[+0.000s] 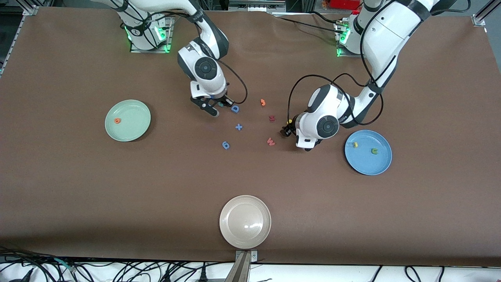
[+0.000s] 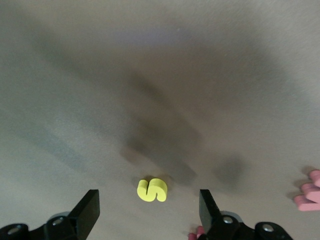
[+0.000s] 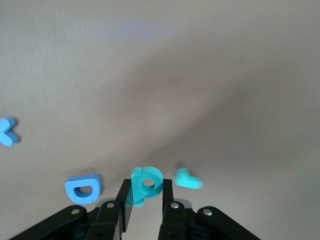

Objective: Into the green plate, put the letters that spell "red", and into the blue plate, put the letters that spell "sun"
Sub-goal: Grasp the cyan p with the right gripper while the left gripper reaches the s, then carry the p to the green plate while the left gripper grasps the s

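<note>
Teal foam "d" (image 3: 145,185) sits pinched between right gripper (image 3: 145,197) fingers for transfer to pale green plate (image 1: 133,127); left gripper (image 2: 148,207), fingers apart, straddles yellow foam "s" (image 2: 152,190).

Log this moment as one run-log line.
right gripper: shut on teal d | left gripper: open around yellow s | green plate: orange e | blue plate: two letters
</note>
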Motion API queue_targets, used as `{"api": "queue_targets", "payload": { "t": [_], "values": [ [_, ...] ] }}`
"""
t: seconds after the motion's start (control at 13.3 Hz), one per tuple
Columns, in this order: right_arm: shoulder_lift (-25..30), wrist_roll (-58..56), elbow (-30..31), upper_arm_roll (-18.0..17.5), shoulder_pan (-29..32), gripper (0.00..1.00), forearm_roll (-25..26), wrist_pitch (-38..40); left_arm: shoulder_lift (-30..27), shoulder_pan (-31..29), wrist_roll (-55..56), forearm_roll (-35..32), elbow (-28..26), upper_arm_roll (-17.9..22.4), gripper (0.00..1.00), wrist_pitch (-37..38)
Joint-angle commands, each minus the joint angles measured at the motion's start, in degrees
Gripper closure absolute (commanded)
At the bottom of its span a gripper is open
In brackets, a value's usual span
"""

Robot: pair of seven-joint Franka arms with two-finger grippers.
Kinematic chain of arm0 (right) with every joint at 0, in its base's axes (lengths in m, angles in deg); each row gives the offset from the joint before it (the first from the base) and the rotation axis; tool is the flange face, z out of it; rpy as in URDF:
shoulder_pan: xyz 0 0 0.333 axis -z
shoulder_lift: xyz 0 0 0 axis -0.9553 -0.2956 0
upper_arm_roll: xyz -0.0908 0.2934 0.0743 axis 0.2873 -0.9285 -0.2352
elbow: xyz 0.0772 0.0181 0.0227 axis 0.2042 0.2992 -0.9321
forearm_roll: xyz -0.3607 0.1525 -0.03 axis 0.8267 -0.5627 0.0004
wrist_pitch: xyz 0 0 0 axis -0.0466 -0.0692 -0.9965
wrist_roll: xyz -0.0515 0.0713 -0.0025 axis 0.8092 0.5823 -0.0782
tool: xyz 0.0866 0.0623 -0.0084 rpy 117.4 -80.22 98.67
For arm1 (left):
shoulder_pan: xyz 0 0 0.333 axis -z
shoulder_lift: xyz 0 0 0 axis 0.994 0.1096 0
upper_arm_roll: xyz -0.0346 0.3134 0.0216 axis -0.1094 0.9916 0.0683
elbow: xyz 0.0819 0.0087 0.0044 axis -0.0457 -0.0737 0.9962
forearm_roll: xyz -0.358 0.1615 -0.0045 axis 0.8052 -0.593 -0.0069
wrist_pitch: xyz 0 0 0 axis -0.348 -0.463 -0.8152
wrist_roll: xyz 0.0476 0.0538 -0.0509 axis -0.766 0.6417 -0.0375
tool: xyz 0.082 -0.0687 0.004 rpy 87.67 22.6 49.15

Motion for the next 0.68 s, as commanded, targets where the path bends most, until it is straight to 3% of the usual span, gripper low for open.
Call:
{"api": "queue_targets", "payload": {
  "t": [0.0, 0.23, 0.45, 0.6],
  "values": [
    [8.5, -10.2, -2.1, 6.4, 0.1, 1.0, -0.8, 15.4, -0.5, 0.9, 0.2, 1.6, -1.2, 0.1, 0.14, -1.6],
    [12.3, -26.0, -4.9, 16.7, 0.1, 1.0, -0.9, 27.1, 0.0, 1.1, 0.1, 1.6, -1.6, 0.1, 0.18, -2.0],
    [13.7, -45.5, -4.9, 29.0, 0.1, 1.0, -0.9, 30.2, 0.2, 1.6, 0.1, 1.5, -1.8, 0.2, 0.26, -2.0],
    [13.2, -54.4, -4.5, 34.3, 0.1, 1.0, -0.8, 29.9, 0.1, 1.5, 0.1, 1.4, -2.0, 0.2, 0.38, -2.0]
  ]
}}
